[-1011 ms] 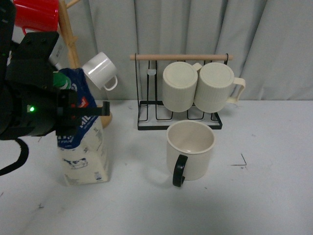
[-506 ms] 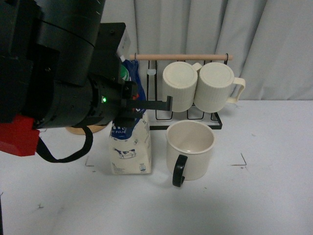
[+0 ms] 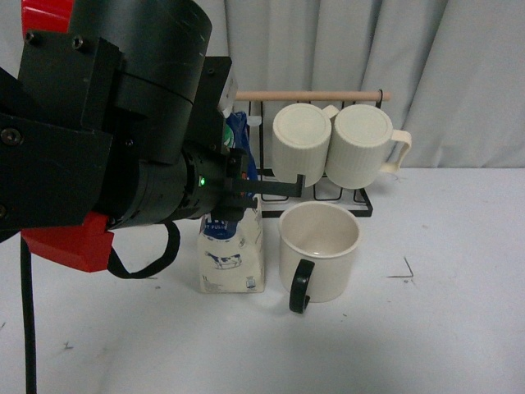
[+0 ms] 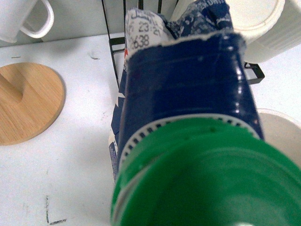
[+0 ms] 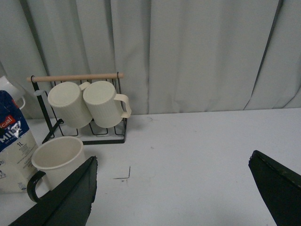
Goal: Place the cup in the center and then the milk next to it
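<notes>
The cup, a wide cream mug with a black handle turned toward me, stands on the white table in front of the wire rack. The milk stands close to the cup's left side with a narrow gap between them. Its base looks to rest on the table. My left gripper is shut on the carton's upper part, and the big black arm hides the top. In the left wrist view the green cap and blue top fill the frame. My right gripper is open and empty, off to the cup's right.
A black wire rack with a wooden bar holds two ribbed cream mugs just behind the cup. A round wooden base and a small white mug lie to the left. A grey curtain closes the back.
My left arm has carried the milk to the right, from the table's left side to just beside the cup. The cup and the rack have not moved.
</notes>
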